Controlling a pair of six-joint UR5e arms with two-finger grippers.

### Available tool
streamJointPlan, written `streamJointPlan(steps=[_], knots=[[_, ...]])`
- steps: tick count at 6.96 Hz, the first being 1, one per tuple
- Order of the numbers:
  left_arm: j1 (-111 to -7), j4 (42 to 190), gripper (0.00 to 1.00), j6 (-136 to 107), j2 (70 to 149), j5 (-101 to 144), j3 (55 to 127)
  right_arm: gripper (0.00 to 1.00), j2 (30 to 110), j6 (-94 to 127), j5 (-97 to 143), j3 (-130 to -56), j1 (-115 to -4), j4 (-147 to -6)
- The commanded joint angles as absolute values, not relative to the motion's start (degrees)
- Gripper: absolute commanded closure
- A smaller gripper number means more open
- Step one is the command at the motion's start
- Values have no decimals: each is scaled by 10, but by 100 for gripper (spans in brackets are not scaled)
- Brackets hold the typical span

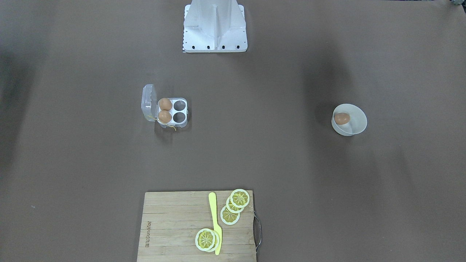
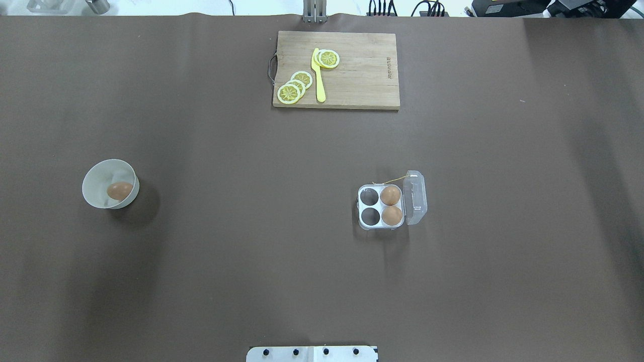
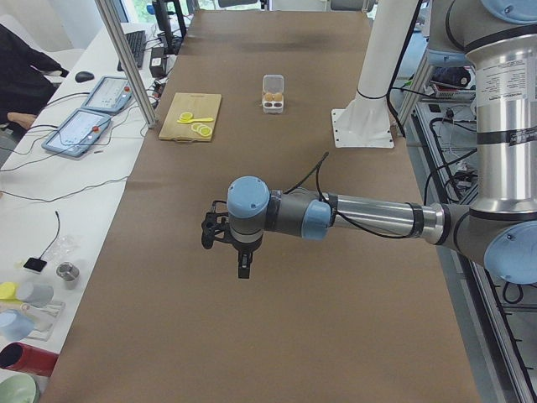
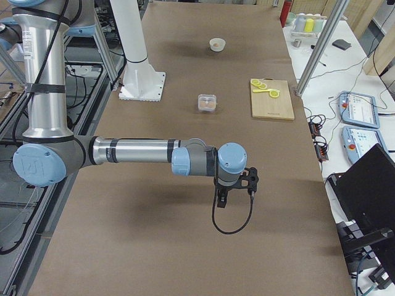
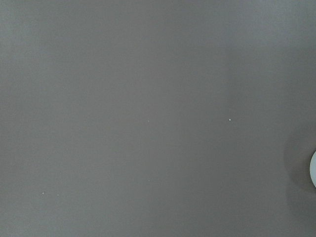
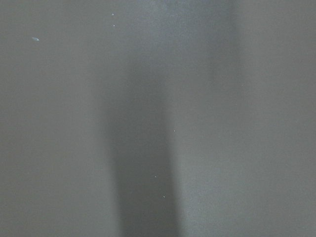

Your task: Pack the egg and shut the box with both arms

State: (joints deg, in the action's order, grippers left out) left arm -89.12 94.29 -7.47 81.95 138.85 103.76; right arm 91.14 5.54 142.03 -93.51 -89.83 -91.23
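Observation:
One egg [image 2: 119, 190] lies in a white bowl [image 2: 94, 176] on the table's left side; it also shows in the front view [image 1: 342, 118]. The clear box [image 2: 381, 222] stands right of centre, its lid [image 2: 415, 197] open and upright. Two more eggs [image 2: 391, 195] fill the cells next to the lid; the other two cells are empty. My left gripper [image 3: 242, 267] shows only in the exterior left view, above bare table. My right gripper [image 4: 221, 200] shows only in the exterior right view. I cannot tell whether either is open or shut.
A wooden cutting board [image 2: 362, 75] with lemon slices [image 2: 294, 86] and a yellow knife [image 2: 318, 75] lies at the far edge. The white stand base [image 1: 214, 29] sits at the robot's side. The bowl's rim [image 5: 314, 170] shows at the right edge of the left wrist view.

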Motion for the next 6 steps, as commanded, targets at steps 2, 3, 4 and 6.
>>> streamJointPlan(steps=[2, 3, 4, 6], knots=[[-891, 943, 2, -75, 823, 1387, 1035, 0, 911, 55, 1420, -937, -902, -912], [-892, 943, 2, -75, 820, 1390, 1041, 0, 911, 56, 1421, -943, -906, -913], [-891, 943, 2, -75, 821, 1388, 1035, 0, 912, 57, 1422, -945, -907, -913], [-891, 941, 2, -76, 826, 1389, 1039, 0, 911, 58, 1421, -947, -906, -913]])
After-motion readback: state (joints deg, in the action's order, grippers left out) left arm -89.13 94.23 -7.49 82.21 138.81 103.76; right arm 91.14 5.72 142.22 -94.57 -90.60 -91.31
